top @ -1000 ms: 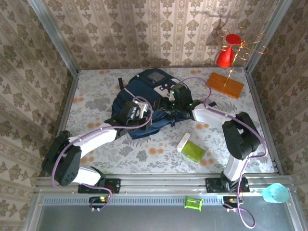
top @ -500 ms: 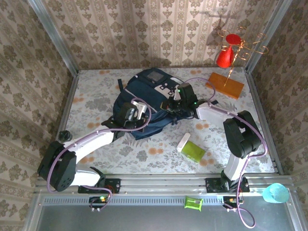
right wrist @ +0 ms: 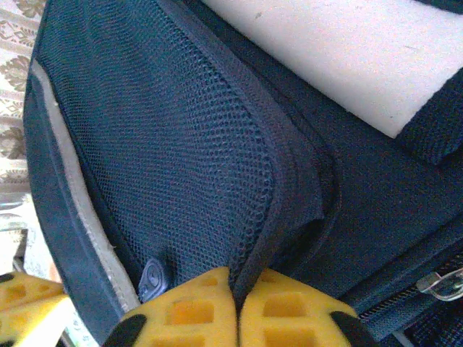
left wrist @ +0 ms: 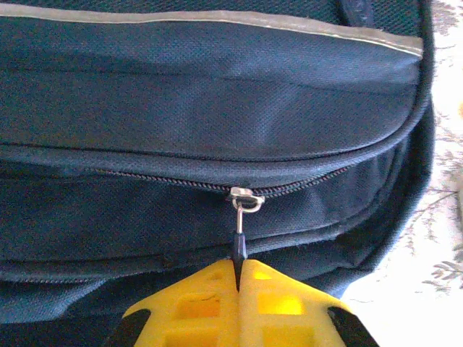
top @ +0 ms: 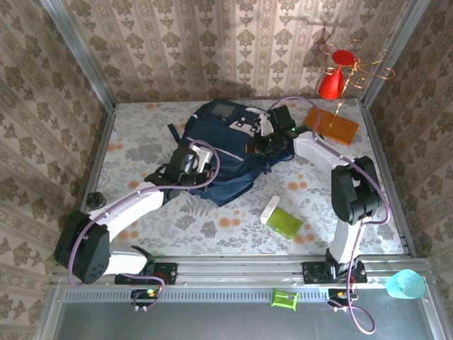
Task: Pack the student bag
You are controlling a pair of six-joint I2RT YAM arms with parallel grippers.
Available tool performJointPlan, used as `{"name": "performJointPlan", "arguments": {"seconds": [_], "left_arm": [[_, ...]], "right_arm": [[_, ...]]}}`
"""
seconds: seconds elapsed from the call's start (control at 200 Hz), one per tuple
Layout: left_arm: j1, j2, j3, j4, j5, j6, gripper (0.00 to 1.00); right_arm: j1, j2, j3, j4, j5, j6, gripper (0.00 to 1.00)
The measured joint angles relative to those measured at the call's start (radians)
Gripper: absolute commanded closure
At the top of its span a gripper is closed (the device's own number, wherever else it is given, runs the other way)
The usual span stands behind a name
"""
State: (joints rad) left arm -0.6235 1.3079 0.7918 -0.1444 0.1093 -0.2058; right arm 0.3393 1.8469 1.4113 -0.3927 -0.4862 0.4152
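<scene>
Top external: backpack (top: 223, 145) lies across the table (top: 134, 142), long axis slanting back-to-front between the arms; left gripper (top: 185, 164) at its near-left flank, right gripper (top: 272, 138) on its right side; left wrist: left gripper pinches the zip pull (left wrist: 238, 247), zip running crosswise ahead; right wrist: right gripper pressed together on a fabric seam (right wrist: 264, 217).

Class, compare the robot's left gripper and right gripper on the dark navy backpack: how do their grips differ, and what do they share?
The left gripper pinches the thin dark zipper pull; the right gripper pinches a fold of navy mesh fabric. The left gripper sits at the large dark navy fabric backpack's left side; the right gripper at its right side. Both have yellow fingers, shut on the same backpack.
</scene>
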Motion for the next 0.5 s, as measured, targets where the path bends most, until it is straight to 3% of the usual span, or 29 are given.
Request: {"name": "performJointPlan", "arguments": {"seconds": [0.165,0.35,0.5], "left_arm": [[-0.041,0.007,-0.006,0.016,0.037,-0.051,1.00],[-0.090,0.024,-0.006,0.016,0.041,-0.071,1.00],[-0.092,0.026,-0.006,0.013,0.034,-0.071,1.00]], "right_arm": [[-0.020,-0.052,-0.083,0.080,0.020,0.048,0.47],[0.011,-0.199,-0.279,0.188,0.051,0.153,0.43],[0.074,-0.215,-0.351,0.265,0.054,0.231,0.43]]}}
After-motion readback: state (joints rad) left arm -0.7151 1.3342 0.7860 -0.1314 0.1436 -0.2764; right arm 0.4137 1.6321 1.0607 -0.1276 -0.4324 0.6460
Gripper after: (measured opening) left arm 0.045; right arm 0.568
